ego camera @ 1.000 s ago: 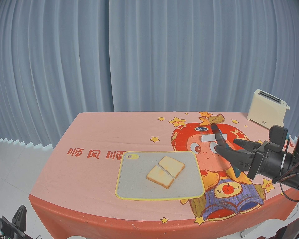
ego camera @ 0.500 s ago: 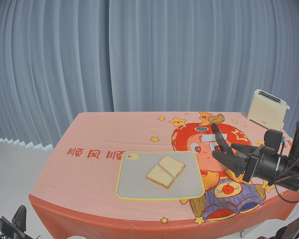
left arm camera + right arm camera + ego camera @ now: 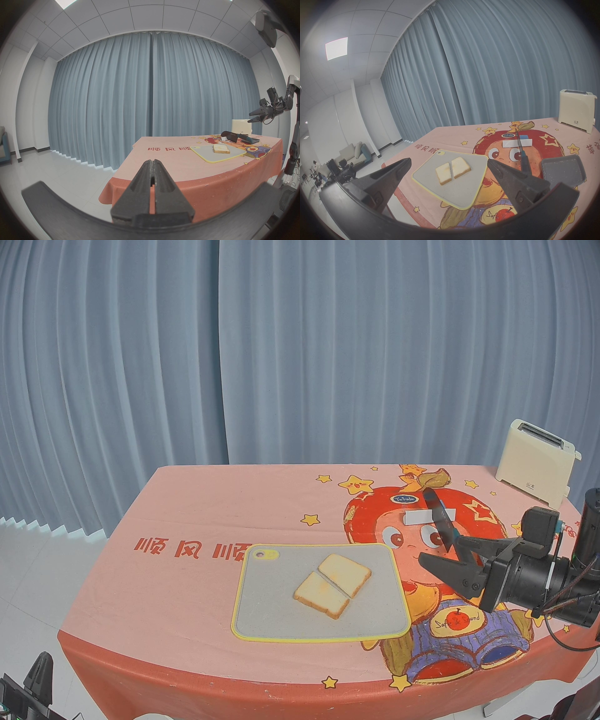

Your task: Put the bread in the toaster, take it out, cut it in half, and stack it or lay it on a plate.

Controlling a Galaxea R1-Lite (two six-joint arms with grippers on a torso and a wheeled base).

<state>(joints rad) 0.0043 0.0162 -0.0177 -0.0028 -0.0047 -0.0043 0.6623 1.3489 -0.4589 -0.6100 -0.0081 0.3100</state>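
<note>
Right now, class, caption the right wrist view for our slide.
Open right pincer faces two toast halves lying side by side on the cutting board; knife and toaster to the robot's right.

My head camera looks down at the table [image 3: 206, 502]. My right wrist camera, at 3 o'clock, is near it. My left, at 8 o'clock, is low and far. All see the bread [image 3: 340, 573].

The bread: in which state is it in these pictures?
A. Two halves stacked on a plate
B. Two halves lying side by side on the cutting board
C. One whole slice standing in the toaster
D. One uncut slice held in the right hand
B: the bread lies flat on the grey cutting board as two pieces with the thin line of the cut between them, and neither piece is on top of the other.
</note>
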